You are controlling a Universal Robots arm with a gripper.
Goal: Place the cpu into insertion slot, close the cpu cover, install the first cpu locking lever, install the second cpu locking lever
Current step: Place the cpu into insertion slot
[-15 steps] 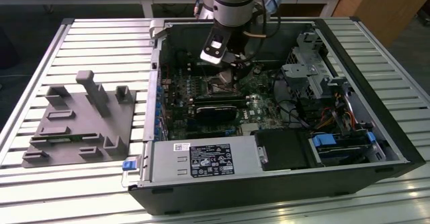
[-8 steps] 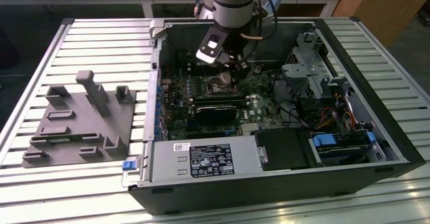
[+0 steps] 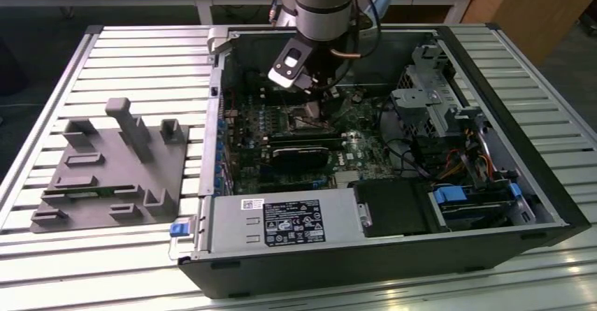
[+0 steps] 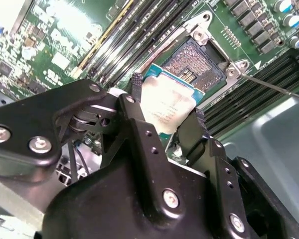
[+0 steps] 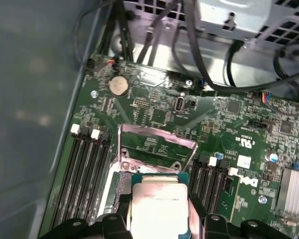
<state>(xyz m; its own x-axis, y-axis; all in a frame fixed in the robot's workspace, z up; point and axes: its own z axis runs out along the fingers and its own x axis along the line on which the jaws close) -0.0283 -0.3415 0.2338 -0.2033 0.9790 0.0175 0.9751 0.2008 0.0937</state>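
Gripper: the gripper (image 4: pixel 165 102) is closed narrow on the cpu (image 4: pixel 164 112), with one black finger (image 4: pixel 133 97) on each of two opposite edges. In the exterior view the gripper (image 3: pixel 312 87) hangs low inside the open computer case (image 3: pixel 392 262).
Cpu: the cpu is held clear of the board with its silvery top facing the wrist. A green edge shows at its far side in the second wrist view. I judge it is not yet seated.
Insertion slot: the insertion slot (image 4: pixel 197 62) sits in the middle of the green motherboard (image 5: pixel 154 109). It is uncovered and its contact field is bare.
Key relation: the slot lies just beyond the far edge of the cpu, ahead of the fingertips and below them. The chip overlaps only the slot's near corner in the second wrist view. Its edges look somewhat turned from the slot's metal rim.
Cover: the cpu cover (image 5: pixel 139 132) stands open on the far side of the slot in the first wrist view.
Lever: a thin locking lever (image 4: pixel 274 84) sticks out free beside the slot, unlatched.
Progress: this is the first step, with placing under way.
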